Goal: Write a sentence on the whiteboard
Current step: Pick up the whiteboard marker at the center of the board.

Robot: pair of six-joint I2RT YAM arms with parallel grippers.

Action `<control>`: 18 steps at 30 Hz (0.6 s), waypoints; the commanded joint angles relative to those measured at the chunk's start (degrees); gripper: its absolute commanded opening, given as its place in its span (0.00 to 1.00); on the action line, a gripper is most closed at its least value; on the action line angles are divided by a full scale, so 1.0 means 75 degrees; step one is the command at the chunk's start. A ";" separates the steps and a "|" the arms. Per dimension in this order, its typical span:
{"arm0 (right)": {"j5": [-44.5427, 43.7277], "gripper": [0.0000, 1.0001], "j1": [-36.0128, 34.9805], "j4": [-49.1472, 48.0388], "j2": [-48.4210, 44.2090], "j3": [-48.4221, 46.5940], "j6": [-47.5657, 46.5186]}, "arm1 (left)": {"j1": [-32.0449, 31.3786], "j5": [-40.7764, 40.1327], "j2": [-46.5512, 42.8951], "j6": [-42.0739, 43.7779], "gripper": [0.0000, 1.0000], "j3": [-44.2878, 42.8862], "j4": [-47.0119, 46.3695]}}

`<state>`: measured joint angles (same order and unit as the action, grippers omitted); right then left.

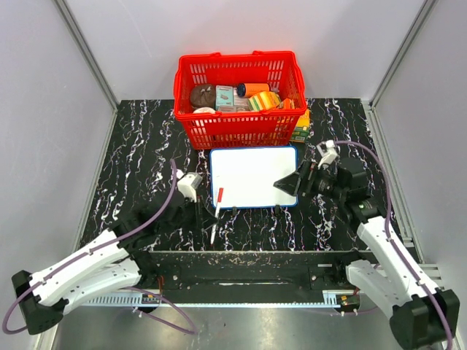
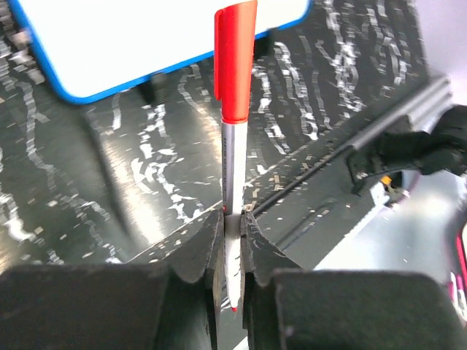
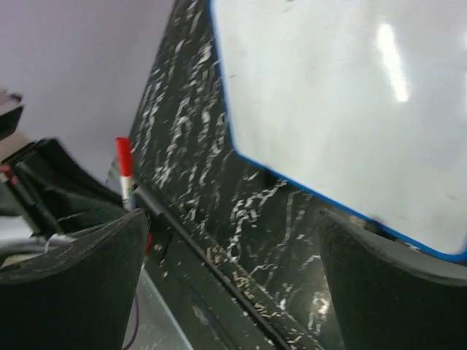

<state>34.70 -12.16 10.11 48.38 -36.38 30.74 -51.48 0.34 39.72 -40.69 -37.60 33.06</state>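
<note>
The whiteboard (image 1: 252,175) lies flat in the middle of the table, white with a blue rim. Its face is blank; no sentence shows on it. My left gripper (image 1: 210,219) is shut on a marker (image 1: 217,210) with its red cap on, just off the board's near left corner. In the left wrist view the jaws (image 2: 232,226) pinch the marker's white barrel (image 2: 233,168), and the red cap (image 2: 235,58) points at the whiteboard (image 2: 146,36). My right gripper (image 1: 292,186) is open and empty at the board's right edge. The right wrist view shows the whiteboard (image 3: 343,109) between wide-apart fingers (image 3: 73,284).
A red basket (image 1: 241,131) with several small items stands right behind the board. A yellow-green box (image 1: 300,125) sits at its right side. The table is black marble-patterned, with grey walls on three sides and a metal rail along the near edge.
</note>
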 commanded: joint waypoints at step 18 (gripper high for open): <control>0.1304 0.86 -0.2842 -0.4020 0.1025 0.0386 0.1948 | -0.1162 0.1490 0.1992 0.0843 0.00 -0.1244 -0.2884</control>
<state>43.22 -31.20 -15.14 54.87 -32.53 44.86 -59.44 11.40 53.69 -35.86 -43.57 15.27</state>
